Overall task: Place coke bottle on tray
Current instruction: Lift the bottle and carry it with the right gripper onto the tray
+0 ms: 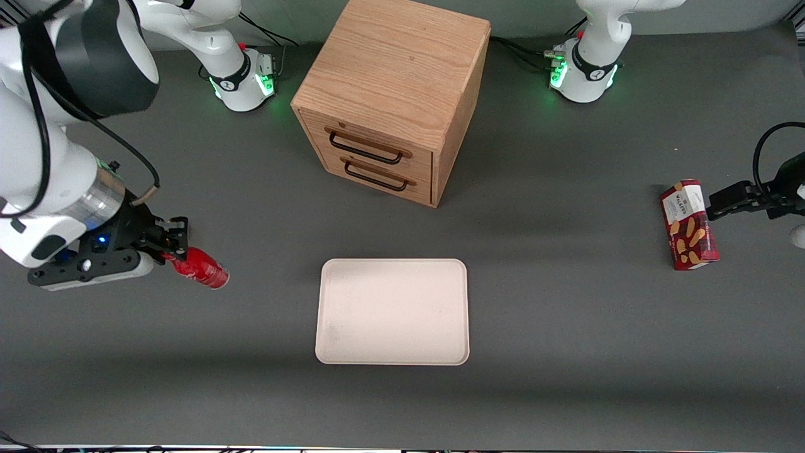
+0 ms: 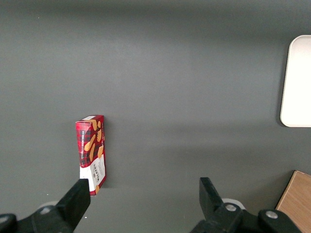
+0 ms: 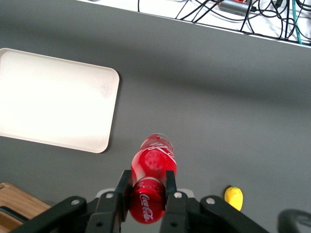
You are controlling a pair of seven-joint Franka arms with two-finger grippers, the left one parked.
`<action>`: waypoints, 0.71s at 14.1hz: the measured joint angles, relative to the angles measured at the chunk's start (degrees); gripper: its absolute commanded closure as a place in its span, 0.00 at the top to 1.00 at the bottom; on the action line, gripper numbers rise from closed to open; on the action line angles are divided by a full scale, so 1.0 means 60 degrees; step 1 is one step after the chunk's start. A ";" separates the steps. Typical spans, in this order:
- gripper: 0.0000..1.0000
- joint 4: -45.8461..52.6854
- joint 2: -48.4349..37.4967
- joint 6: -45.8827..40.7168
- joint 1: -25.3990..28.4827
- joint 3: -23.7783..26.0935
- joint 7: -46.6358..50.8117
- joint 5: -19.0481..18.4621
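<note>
The coke bottle (image 1: 202,268) (image 3: 151,175) is small and red with a red cap. My right gripper (image 1: 173,246) (image 3: 146,188) is shut on its capped neck, holding it tilted above the table toward the working arm's end. The pale beige-pink tray (image 1: 393,311) (image 3: 53,99) lies flat in the middle of the table, nearer the front camera than the cabinet, with nothing on it. The bottle is well apart from the tray.
A wooden drawer cabinet (image 1: 395,94) with two black handles stands farther from the front camera than the tray. A red snack box (image 1: 688,224) (image 2: 91,154) lies toward the parked arm's end. A small yellow lump (image 3: 233,197) sits on the table near the gripper.
</note>
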 measured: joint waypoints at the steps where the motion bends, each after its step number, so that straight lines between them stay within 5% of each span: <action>1: 0.00 0.0000 -0.0023 0.0000 0.0008 0.0036 0.0003 0.0128; 10: 0.00 0.0246 0.0516 0.0602 0.1772 0.0171 0.3134 0.0387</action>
